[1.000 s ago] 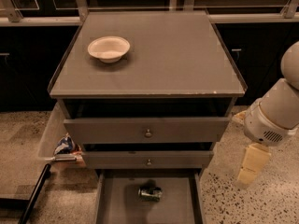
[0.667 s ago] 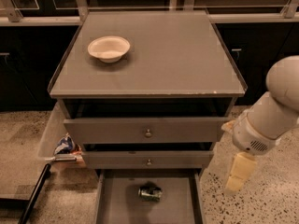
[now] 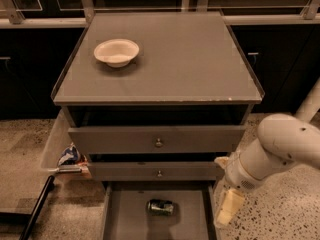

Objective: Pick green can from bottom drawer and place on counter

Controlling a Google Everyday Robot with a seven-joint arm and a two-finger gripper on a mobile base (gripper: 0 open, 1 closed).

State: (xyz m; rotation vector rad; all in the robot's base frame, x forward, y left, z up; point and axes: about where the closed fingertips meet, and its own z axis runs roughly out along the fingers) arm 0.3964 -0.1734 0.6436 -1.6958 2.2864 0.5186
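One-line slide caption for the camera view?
The gripper hangs beside the open bottom drawer, where the green can lies on its side; white bowl on counter.

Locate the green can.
The dented green metal can lies on its side mid-floor of the open grey bottom drawer; the pincer hangs by its right edge.

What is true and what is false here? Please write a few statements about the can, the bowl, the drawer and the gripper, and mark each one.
1. The green can lies on its side in the bottom drawer. True.
2. The white bowl stands on the right half of the counter. False: it stands on the left half, toward the back.
3. The gripper holds the green can. False: it hangs at the right edge of the bottom drawer, apart from the can.
4. The bottom drawer is pulled open. True.
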